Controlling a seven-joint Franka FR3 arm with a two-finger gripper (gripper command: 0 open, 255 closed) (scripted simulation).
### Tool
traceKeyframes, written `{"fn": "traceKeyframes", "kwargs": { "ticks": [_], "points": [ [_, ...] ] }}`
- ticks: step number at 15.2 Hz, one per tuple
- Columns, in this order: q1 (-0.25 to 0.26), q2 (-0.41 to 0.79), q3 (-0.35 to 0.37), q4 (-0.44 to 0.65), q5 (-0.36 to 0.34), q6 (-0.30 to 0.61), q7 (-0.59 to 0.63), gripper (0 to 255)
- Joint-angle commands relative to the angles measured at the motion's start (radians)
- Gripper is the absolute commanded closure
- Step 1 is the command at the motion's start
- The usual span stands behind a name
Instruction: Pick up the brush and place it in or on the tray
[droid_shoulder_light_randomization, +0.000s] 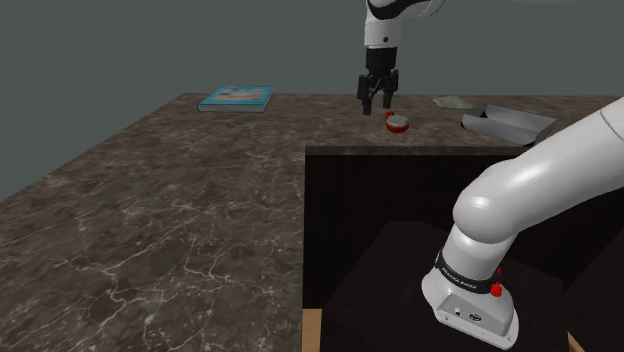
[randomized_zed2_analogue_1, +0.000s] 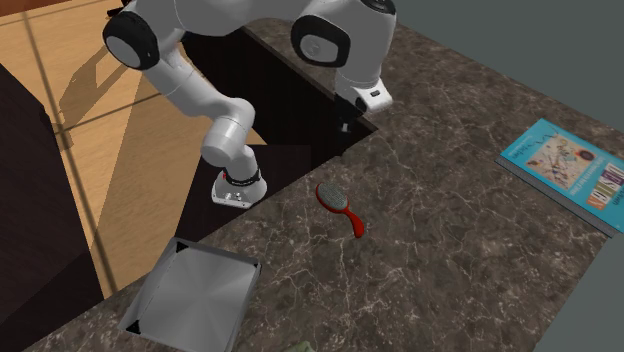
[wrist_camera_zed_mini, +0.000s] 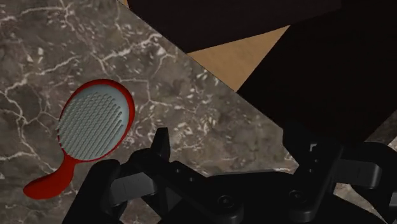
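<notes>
Open counter (randomized_zed2_analogue_1: 290, 262) between brush (randomized_zed2_analogue_1: 341, 207) and tray (randomized_zed2_analogue_1: 192, 292), book (randomized_zed2_analogue_1: 566, 170) well apart

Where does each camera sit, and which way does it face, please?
Shoulder view: beside the stand, looking across the counter to the open gripper near the brush; arm in front.
Second exterior view: high up, looking steeply down; arm at top.
Wrist view: on the gripper, looking down past both fingers.
Shared: brush in all; tray in both exterior views.
</notes>
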Motion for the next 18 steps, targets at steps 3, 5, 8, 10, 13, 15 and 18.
{"fn": "traceKeyframes", "kwargs": {
  "ticks": [3,5,8,10,13,15,18],
  "points": [
    [-0.055,0.089,-0.055,0.055,-0.022,0.029,0.026,0],
    [-0.080,0.133,-0.082,0.083,-0.030,0.042,0.038,0],
    [-0.117,0.197,-0.124,0.127,-0.039,0.060,0.056,0],
    [-0.141,0.240,-0.153,0.157,-0.042,0.069,0.067,0],
    [-0.149,0.249,-0.163,0.136,-0.044,0.099,0.071,0],
    [-0.150,0.246,-0.164,0.107,-0.046,0.125,0.072,0],
    [-0.152,0.244,-0.167,0.065,-0.048,0.165,0.073,0]
  ]
}}
